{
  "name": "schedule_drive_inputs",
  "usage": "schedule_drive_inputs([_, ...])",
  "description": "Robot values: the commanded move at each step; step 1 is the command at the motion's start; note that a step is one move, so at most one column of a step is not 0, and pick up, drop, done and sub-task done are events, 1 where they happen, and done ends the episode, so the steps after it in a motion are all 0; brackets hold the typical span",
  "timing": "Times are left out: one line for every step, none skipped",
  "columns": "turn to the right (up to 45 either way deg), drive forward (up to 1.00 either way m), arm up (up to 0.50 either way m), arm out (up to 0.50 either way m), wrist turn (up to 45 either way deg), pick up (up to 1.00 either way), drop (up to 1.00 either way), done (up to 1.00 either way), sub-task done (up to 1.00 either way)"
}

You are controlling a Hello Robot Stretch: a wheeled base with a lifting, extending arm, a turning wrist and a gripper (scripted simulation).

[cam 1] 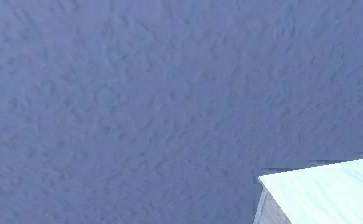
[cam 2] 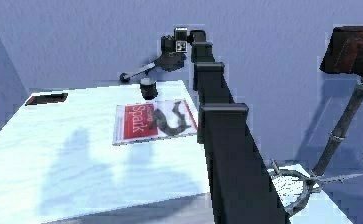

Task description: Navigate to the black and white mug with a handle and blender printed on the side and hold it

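A small dark mug-like thing [cam 2: 147, 89] stands on the white table [cam 2: 59, 150] near its far edge. My arm [cam 2: 224, 130] reaches out over the table's right part. At its end the gripper [cam 2: 134, 76] sits just above and behind this dark thing. I cannot tell whether the gripper holds anything, nor whether it touches the dark thing.
A red and white magazine [cam 2: 149, 121] lies at the table's right edge, a flat black object [cam 2: 46, 98] near the left edge. A dark-shaded lamp [cam 2: 351, 50] on a bent stem stands at the right, a spiky metal thing [cam 2: 294, 182] below it. Blue wall [cam 1: 139, 100] ahead; a white table corner [cam 1: 324, 195].
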Motion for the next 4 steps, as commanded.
schedule_drive_inputs([0.0,0.0,0.0,0.0,21.0,0.0,0.0,0.0,0.0])
schedule_drive_inputs([0.0,0.0,-0.08,0.0,0.0,0.0,0.0,0.0,0.0])
schedule_drive_inputs([0.0,0.0,0.0,0.0,0.0,1.0,0.0,0.0,0.0])
schedule_drive_inputs([0.0,0.0,0.08,0.0,0.0,0.0,0.0,0.0,0.0])
